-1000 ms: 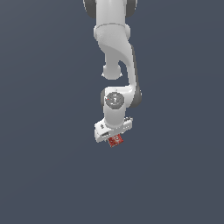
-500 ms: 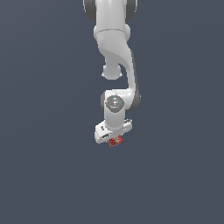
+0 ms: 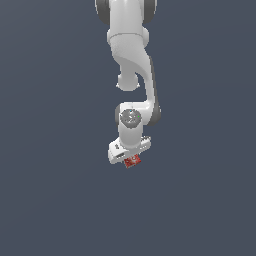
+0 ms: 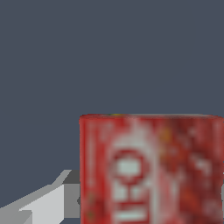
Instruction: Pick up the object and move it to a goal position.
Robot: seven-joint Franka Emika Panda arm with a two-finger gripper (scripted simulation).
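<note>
Comparing with a second ago, the white robot hand (image 3: 131, 159), pinching the small flat red printed box (image 3: 132, 161), is barely shifted (carrying is judged ongoing).

The whole arm (image 3: 131, 75) is seen from a distance in the exterior view, facing it against a plain grey ground. The wrist view is set very near, looking along one finger (image 4: 41, 203) at the red box (image 4: 151, 168). The red box (image 3: 132, 161) is shared by both views.
</note>
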